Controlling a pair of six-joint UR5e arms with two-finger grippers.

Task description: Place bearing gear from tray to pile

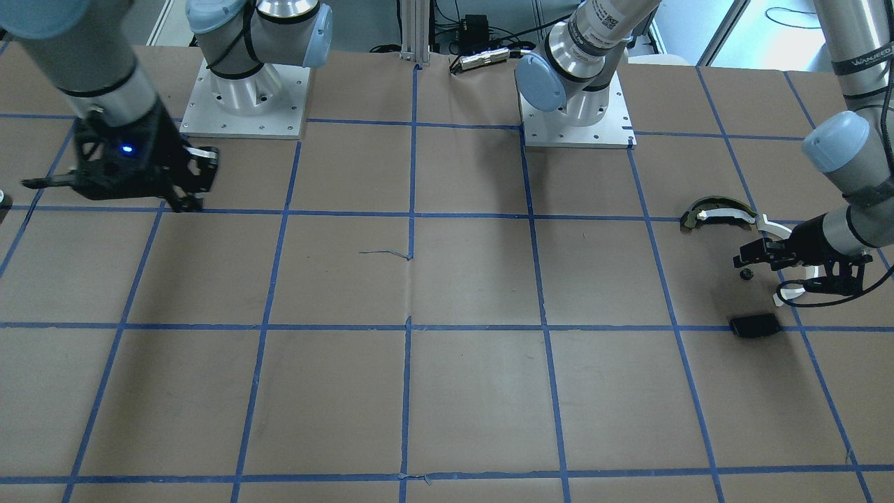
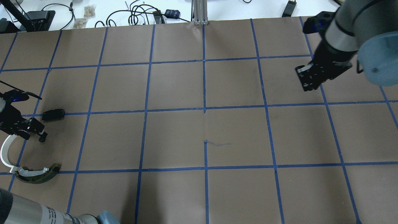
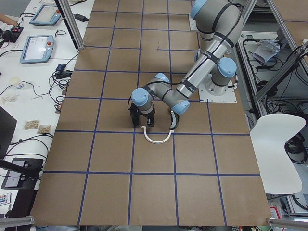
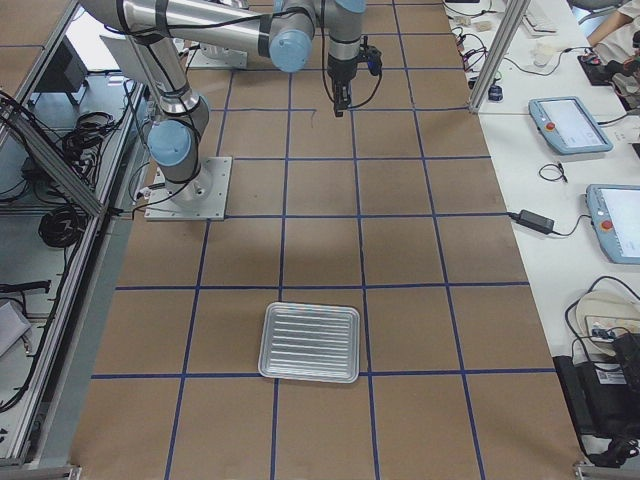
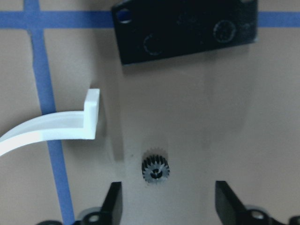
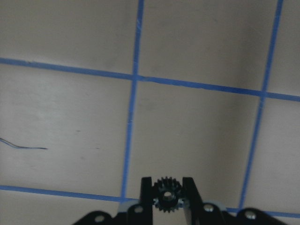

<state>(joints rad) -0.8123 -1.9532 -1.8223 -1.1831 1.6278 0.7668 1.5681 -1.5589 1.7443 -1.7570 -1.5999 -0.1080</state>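
My right gripper (image 6: 167, 183) is shut on a small dark bearing gear (image 6: 167, 192) and holds it above bare table; it also shows in the overhead view (image 2: 306, 82). My left gripper (image 5: 168, 188) is open and low over the pile, with a second small gear (image 5: 155, 169) lying on the table between its fingers. The pile holds a white half-ring strip (image 2: 4, 152), a dark and cream arc piece (image 2: 37, 172) and a flat black plate (image 2: 53, 114). The silver tray (image 4: 310, 343) shows only in the exterior right view, far from both grippers.
The table is brown paper with a blue tape grid (image 2: 204, 109). The two arm bases (image 1: 244, 105) stand at the robot's edge. Cables and boxes (image 2: 140, 14) lie beyond the far edge.
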